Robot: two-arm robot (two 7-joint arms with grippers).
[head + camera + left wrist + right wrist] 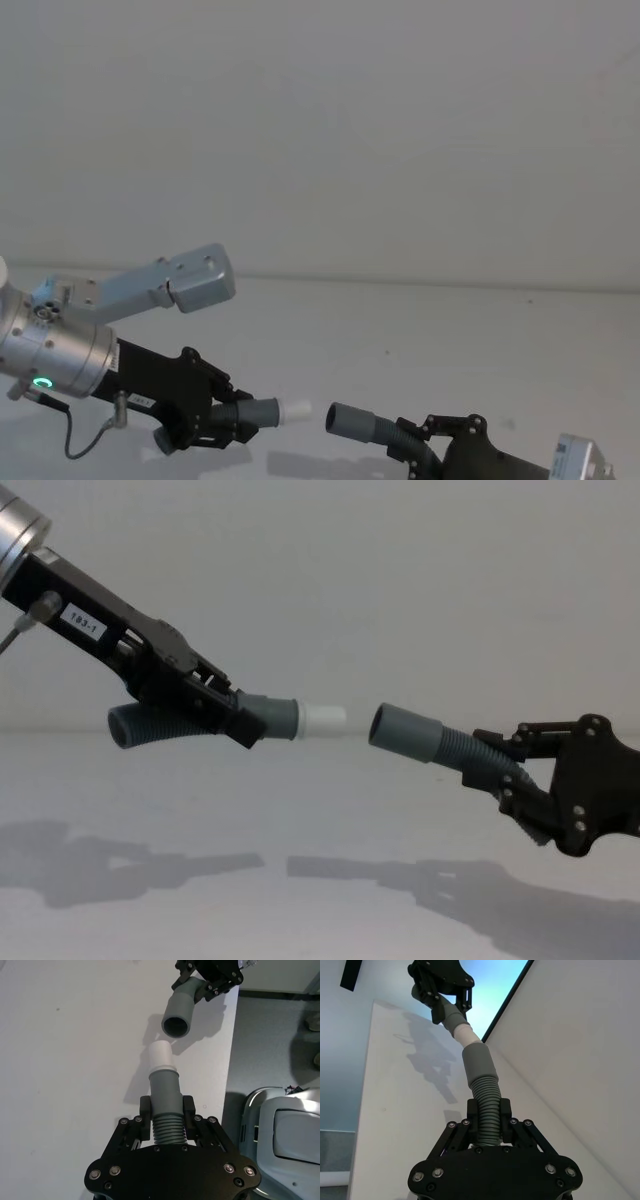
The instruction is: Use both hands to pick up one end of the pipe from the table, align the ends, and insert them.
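Both tools clamped on ribbed hose: left tool (235, 720) w/ white tip (322, 720), right tool (512, 770) w/ socket cuff (403, 732); hose prob. light, bendy; grip near cuffs.

A: Surface?
B: Table (320, 800). Plain matte white, flat, running back to a pale wall (400, 580).
A: Marks on it?
B: One small dark speck (528, 298) near the far edge, head view. Two soft grey shadows (130, 865) across the near part in the chest view, one left, one right, not touching.
A: Edges?
B: Left wrist view: one straight edge, grey floor (270, 1050) beyond.
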